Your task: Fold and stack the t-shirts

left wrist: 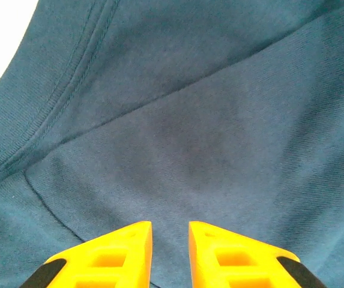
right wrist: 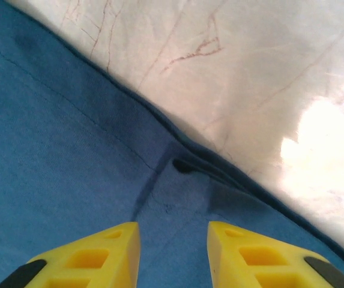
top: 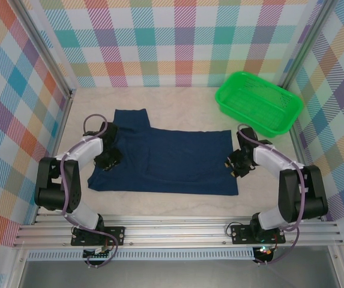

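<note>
Beneath left jaws and right jaws, t-shirt (top: 172, 162) spread flat.

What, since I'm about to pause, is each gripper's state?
Left gripper: narrow gap over the shirt; grip cannot be told.
Right gripper: open, above the shirt's edge.

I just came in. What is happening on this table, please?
Two robot arms are working on a dark blue t-shirt spread flat on the table. The left hand is low over its left part, the right hand at its right edge; both have fingers slightly apart, no cloth visibly pinched. A green basket stands far right, apart from the shirt.
</note>
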Tool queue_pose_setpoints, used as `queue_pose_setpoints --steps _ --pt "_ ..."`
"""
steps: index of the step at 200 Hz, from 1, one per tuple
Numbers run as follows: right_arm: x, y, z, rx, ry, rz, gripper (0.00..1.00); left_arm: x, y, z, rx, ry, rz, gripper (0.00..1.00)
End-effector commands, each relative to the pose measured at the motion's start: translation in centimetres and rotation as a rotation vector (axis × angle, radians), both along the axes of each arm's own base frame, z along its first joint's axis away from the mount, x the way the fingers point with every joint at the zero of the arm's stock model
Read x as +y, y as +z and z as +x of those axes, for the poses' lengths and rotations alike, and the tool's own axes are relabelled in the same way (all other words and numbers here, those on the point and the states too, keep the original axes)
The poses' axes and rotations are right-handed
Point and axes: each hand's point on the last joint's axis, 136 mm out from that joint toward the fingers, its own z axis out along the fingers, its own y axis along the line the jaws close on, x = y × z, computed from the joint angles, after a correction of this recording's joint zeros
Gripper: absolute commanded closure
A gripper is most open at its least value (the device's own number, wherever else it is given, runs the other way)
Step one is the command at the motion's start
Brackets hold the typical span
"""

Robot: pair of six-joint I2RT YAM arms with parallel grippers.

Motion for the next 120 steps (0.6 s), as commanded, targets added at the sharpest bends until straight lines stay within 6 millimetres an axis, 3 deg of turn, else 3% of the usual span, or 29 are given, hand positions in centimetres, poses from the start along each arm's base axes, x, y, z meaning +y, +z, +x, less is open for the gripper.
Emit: queue_pose_setpoints --steps 1,39,79,102,120 --pt "0.3 -0.2 0.8 0.01 -0.026 0.01 0.68 0.3 -1.5 -0.5 0.041 0.021 0.01 0.78" --pt "-0.8 -3.4 -2.7 0.178 -0.041 -0.047 0.7 2.3 -3.6 -3.8 0.168 0.099 0.097 0.77" --pt "-0.1 -3.5 -4.4 0.212 0.01 -0.052 0.65 3.8 -4.4 -8.1 0.234 0.204 0.162 0.76" --pt "0.6 -3.1 -5.8 0.246 0.037 -0.079 0.64 4.6 -3.8 -8.8 0.225 0.229 0.192 0.75" --pt "0.7 -2.5 -6.3 0.236 0.04 -0.109 0.61 4.6 -3.2 -7.8 0.197 0.225 0.181 0.73"
